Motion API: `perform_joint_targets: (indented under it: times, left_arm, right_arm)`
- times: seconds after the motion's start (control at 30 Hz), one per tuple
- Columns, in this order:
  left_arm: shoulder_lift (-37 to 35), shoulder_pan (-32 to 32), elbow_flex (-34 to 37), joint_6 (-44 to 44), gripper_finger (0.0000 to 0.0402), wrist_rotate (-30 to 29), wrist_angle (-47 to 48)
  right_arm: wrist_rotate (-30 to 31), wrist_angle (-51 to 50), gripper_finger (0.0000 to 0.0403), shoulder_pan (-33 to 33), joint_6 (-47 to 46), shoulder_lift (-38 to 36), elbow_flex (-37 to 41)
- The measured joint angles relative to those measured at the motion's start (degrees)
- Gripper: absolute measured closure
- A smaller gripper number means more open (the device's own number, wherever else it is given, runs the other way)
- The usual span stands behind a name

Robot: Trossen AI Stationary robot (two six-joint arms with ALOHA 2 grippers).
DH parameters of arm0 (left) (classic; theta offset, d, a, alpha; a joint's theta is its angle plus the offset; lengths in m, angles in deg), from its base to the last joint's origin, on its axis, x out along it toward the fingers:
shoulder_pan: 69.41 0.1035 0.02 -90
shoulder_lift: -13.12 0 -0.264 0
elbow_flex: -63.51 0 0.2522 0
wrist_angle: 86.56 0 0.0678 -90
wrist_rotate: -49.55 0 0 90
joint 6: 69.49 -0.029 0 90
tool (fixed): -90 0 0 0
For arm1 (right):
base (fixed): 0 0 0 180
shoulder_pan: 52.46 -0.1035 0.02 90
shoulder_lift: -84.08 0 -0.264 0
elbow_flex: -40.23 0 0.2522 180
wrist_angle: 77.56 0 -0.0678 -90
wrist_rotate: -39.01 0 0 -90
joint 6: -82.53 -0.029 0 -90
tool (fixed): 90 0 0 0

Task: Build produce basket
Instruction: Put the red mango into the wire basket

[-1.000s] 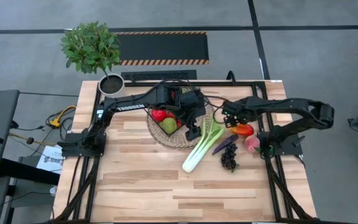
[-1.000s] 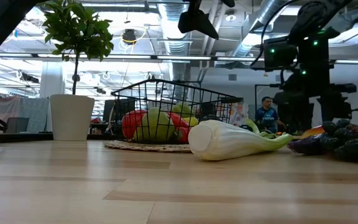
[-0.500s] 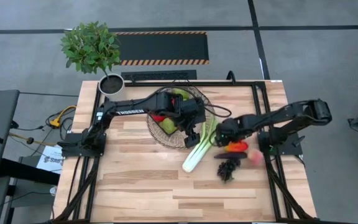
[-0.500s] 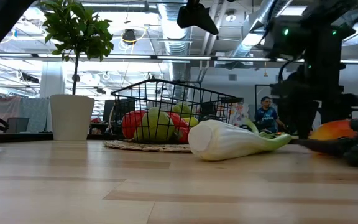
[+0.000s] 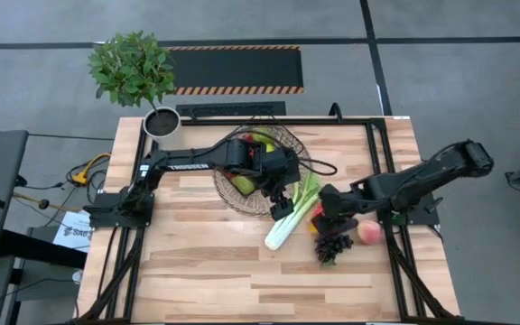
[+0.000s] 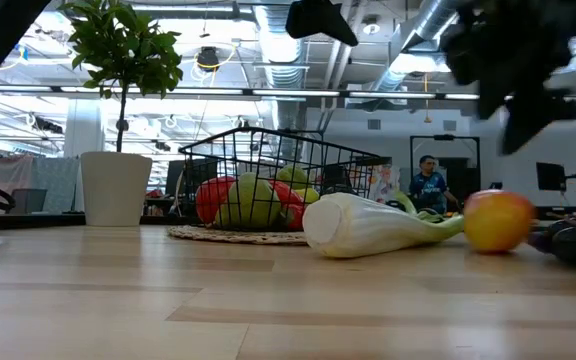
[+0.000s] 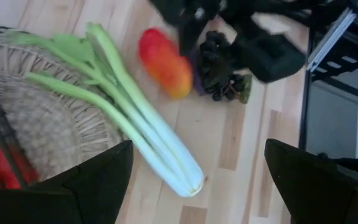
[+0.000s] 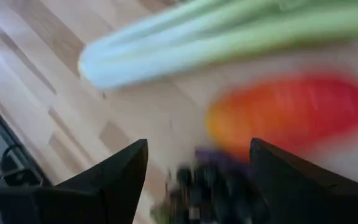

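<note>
1. Left gripper (image 5: 283,200) hovers over the leek (image 5: 292,214), fingers apart, holding nothing.
2. Right gripper (image 5: 326,206) low by the grapes (image 5: 331,244), fingers apart.
3. Basket (image 5: 253,158) w/ produce on the wicker tray (image 5: 307,171); peach (image 5: 368,234) on the surface (image 5: 242,271).

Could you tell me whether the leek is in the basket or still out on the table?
Out. The leek lies flat on the table, its leafy end over the wicker tray, beside the basket.
</note>
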Motion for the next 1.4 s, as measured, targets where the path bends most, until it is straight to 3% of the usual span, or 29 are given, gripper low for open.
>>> perform_joint_targets:
  times: [0.23, 0.47, 0.93, 1.07, 1.27, 1.4]
  left_arm:
    - [0.0, -2.62, 0.0, 0.79, 0.0054, -0.46, -4.55]
    - [0.0, -4.54, 0.0, 1.12, 0.0054, -4.19, -5.81]
    - [0.0, -4.72, 0.0, 3.19, 0.0054, -4.92, -6.45]
    - [0.0, -4.7, 0.0, 3.94, 0.0054, -5.35, -7.41]
    - [0.0, -4.7, 0.0, 5.12, 0.0054, -5.38, -8.51]
    - [0.0, -4.76, 0.0, 5.56, 0.0054, -5.38, -8.42]
  right_arm:
    - [0.53, -32.29, 0.0097, -6.35, -17.79, -1.78, -5.56]
    - [1.36, -44.32, 0.0097, -13.11, -35.39, 2.11, -5.53]
    - [2.97, -43.72, 0.0097, -21.61, -46.6, 12.6, -5.51]
    - [2.81, -41.63, 0.0097, -24.92, -53.48, 11.58, -3.03]
    - [1.97, -29.74, 0.0097, -29.42, -61.29, 7.79, 5.63]
    - [2.45, -29.69, 0.0097, -30.88, -63.61, 7.8, 4.72]
